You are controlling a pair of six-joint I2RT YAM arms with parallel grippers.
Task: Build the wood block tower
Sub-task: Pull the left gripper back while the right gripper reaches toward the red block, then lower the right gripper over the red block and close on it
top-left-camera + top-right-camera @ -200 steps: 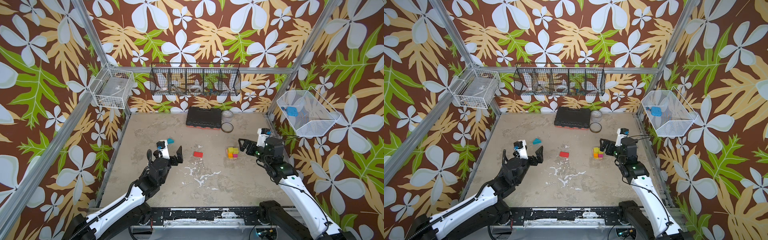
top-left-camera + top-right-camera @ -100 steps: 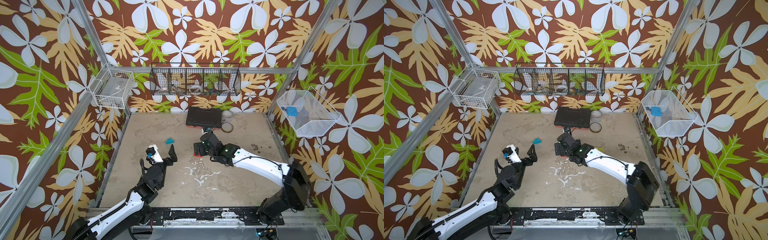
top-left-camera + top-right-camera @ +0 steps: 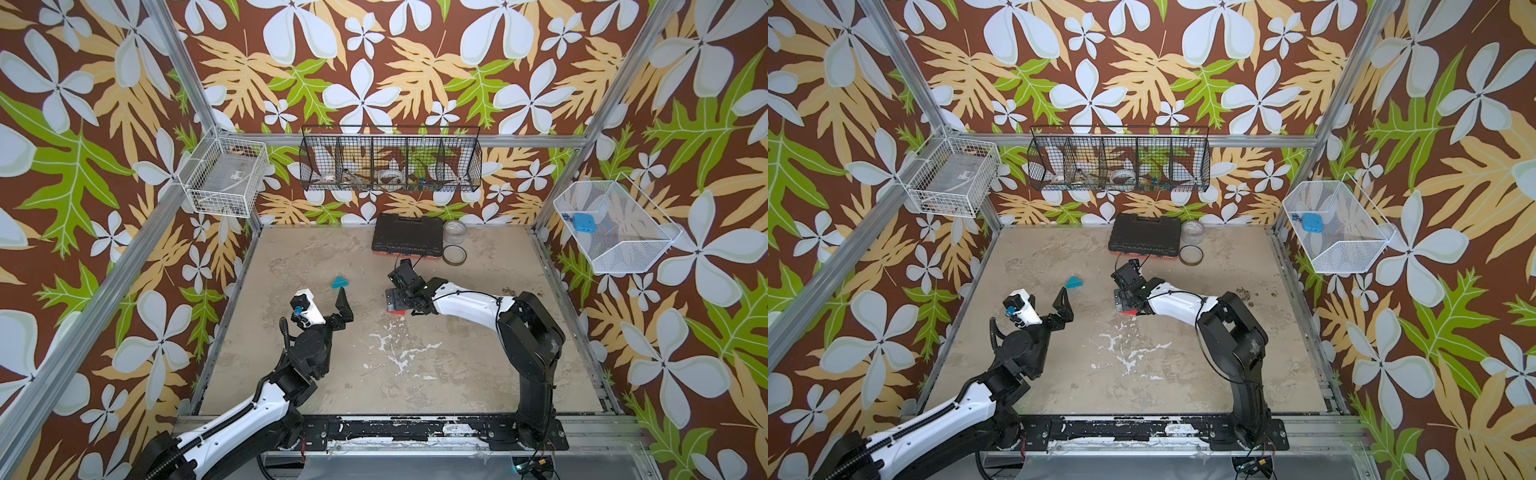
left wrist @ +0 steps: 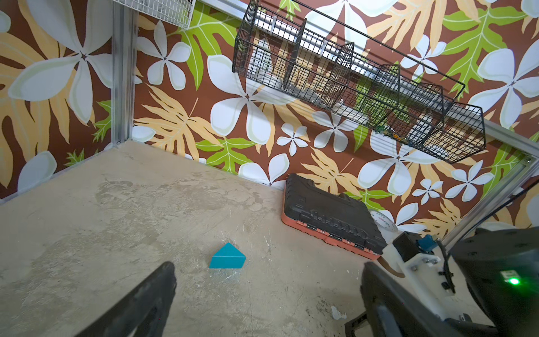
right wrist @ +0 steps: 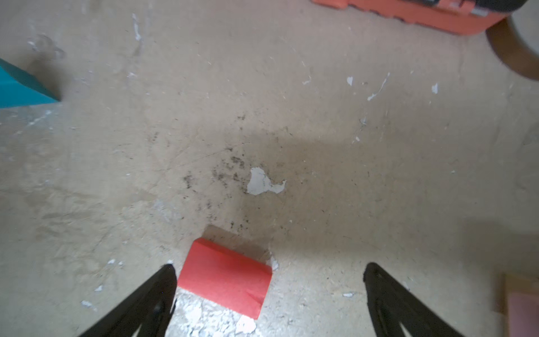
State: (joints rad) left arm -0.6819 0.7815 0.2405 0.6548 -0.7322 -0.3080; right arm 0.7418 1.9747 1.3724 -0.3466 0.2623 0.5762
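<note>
A red brick [image 5: 224, 277] lies flat on the table, just inside one fingertip of my right gripper [image 5: 269, 267], which hangs open low over it. In both top views that gripper [image 3: 399, 297] covers most of the red brick [image 3: 397, 311]. The teal wedge [image 3: 340, 282] lies alone left of centre, a short way beyond my left gripper [image 3: 328, 303], which is raised and open with nothing in it. In the left wrist view the wedge [image 4: 227, 256] sits ahead of the wide-open gripper [image 4: 268, 267]. No whole tower shows in any view.
A black tool case [image 3: 407, 239] lies at the back wall with a tape roll [image 3: 455, 228] and a ring [image 3: 454, 254] beside it. Wire baskets hang on the walls; the right one holds a blue gadget [image 3: 582, 222]. Part of a small coloured stack shows at the edge of the right wrist view.
My right gripper has swung from the right side, beside a small coloured stack, to over the red brick; only part of that stack still shows. My left gripper has moved only a little.
</note>
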